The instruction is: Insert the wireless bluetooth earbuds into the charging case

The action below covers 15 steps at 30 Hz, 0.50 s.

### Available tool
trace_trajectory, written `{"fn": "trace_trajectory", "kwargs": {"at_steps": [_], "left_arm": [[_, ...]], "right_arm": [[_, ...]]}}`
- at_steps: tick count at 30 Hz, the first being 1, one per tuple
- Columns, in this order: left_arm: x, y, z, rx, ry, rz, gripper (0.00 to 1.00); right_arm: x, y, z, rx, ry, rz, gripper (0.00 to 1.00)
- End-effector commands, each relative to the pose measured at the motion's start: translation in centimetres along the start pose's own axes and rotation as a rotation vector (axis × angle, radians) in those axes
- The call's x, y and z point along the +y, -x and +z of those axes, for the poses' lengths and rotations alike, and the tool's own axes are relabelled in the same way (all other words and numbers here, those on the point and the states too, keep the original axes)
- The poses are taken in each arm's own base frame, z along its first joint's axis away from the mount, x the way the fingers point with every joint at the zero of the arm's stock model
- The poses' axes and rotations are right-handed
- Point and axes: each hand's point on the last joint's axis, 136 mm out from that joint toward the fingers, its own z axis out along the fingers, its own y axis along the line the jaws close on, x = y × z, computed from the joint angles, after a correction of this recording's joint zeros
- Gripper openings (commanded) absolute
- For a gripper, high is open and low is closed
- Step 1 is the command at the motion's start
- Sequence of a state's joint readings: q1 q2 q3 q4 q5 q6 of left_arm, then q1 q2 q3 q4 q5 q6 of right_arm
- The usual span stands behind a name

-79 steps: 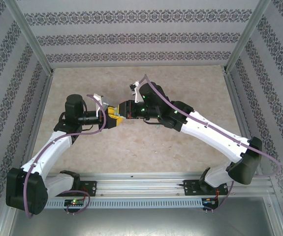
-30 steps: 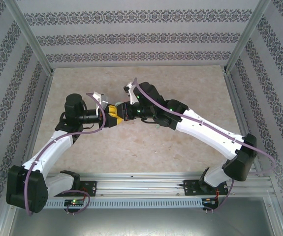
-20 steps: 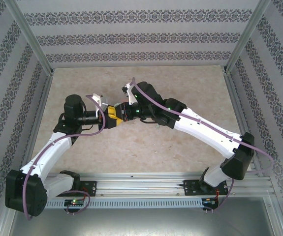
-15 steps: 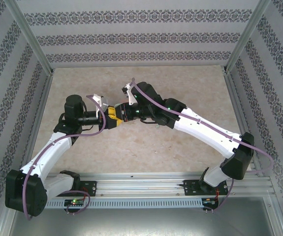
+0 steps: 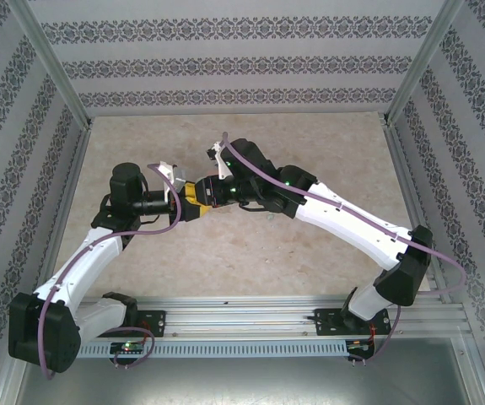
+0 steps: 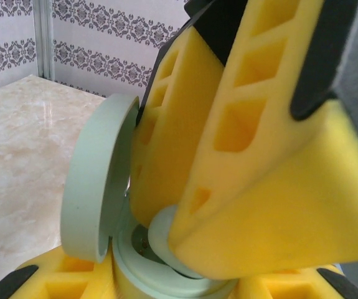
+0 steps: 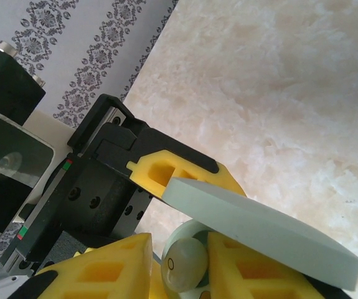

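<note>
Beige marble tabletop, grey patterned wallpaper walls, aluminium corner posts

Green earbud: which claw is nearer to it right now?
Right. The right claw has the earbud between its fingertips, at the open case. The left claw holds the case's base, touching the case but not the earbud.

Above the table, left of centre, the left fingers flank the charging case, its lid raised at one side. An earbud sits in its opening, between the right fingers.
</note>
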State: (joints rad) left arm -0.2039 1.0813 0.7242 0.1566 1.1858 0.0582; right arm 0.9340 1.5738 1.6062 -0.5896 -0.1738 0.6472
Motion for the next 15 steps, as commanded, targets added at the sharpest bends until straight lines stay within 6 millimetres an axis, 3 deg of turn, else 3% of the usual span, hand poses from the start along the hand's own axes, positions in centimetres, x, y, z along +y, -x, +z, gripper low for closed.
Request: {"fn": "trace_trajectory", "kwargs": {"at_steps": [1, 15], "left_arm": [[-1.5, 3.3, -0.5, -0.050, -0.026, 0.143, 0.12], [-1.4, 2.5, -0.4, -0.039, -0.025, 0.122, 0.12]], "right_arm": [[-2.0, -1.8, 0.5, 0.069, -0.096, 0.004, 0.30], [-0.7, 0.0, -2.4, -0.019, -0.074, 0.016, 0.37]]}}
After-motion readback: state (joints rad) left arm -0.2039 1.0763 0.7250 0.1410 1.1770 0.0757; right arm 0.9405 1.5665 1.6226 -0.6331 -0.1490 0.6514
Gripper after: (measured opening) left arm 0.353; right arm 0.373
